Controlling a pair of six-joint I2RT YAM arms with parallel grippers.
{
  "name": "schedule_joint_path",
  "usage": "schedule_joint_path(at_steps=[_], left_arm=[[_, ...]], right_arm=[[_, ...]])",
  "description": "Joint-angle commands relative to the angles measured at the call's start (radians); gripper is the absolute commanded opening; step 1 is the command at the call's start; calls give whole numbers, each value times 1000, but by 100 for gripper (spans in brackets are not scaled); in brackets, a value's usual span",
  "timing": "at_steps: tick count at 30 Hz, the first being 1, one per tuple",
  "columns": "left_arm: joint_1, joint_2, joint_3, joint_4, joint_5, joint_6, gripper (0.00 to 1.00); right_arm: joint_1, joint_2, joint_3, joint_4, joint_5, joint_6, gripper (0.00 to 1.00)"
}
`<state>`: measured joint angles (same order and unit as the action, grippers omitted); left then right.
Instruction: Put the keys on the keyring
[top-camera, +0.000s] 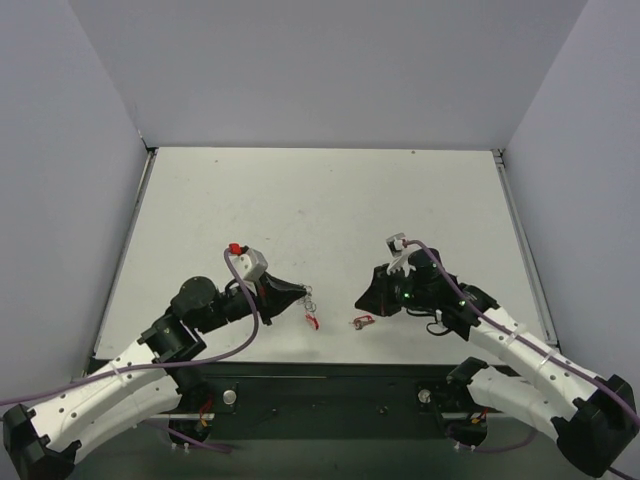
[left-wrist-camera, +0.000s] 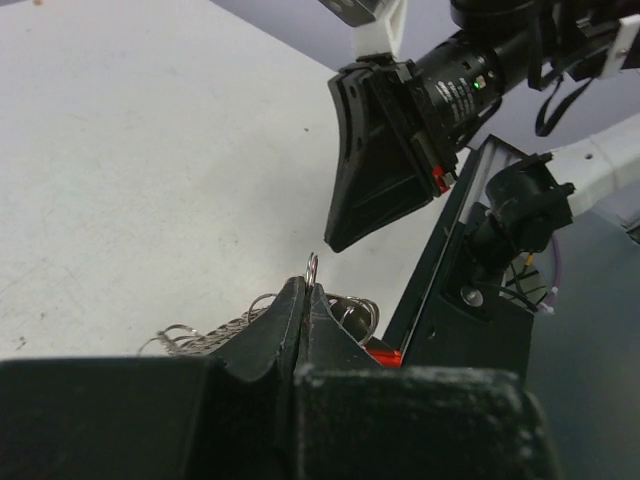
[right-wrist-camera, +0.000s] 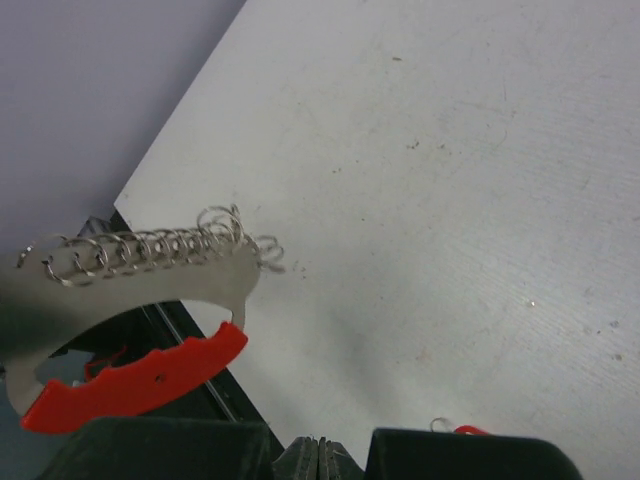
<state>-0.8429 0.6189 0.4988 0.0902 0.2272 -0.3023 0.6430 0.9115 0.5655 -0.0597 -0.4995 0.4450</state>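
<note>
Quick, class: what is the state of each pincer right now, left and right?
Left pincer: closed on the keyring, pinching one of its thin silver loops.
Right pincer: closed, with nothing visible between its tips.

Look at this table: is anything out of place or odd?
Nothing looks broken. The tiny red key lies loose on the table near its front edge, beside the shut right jaws; the keyring is pinched by the left jaws at just one thin wire ring.
</note>
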Motion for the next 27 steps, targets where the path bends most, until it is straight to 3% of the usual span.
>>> schedule_joint_path(at_steps=[1,8,11,12,15,23,27], left_arm=[[2,8,3,169,171,26,0],[2,22,12,163,186,37,0],[2,12,14,140,146,40,0],[2,8,14,132,133,42,0],[2,-2,17,109,90,45,0],[4,-5,23,63,66,49,0],[4,-22,17,52,63,54,0]], right_arm=[[4,-23,69,-14,-33,-51,0],[17,69,37,-77,73,-69,0],[30,107,36,-115,125,-72,15],[38,130,34,-123,157,-74,31],[84,183,54,-132,241,-62,49],[188,415,194,-201,420,-46,59],[202,418,192,-180,444,-110,68]])
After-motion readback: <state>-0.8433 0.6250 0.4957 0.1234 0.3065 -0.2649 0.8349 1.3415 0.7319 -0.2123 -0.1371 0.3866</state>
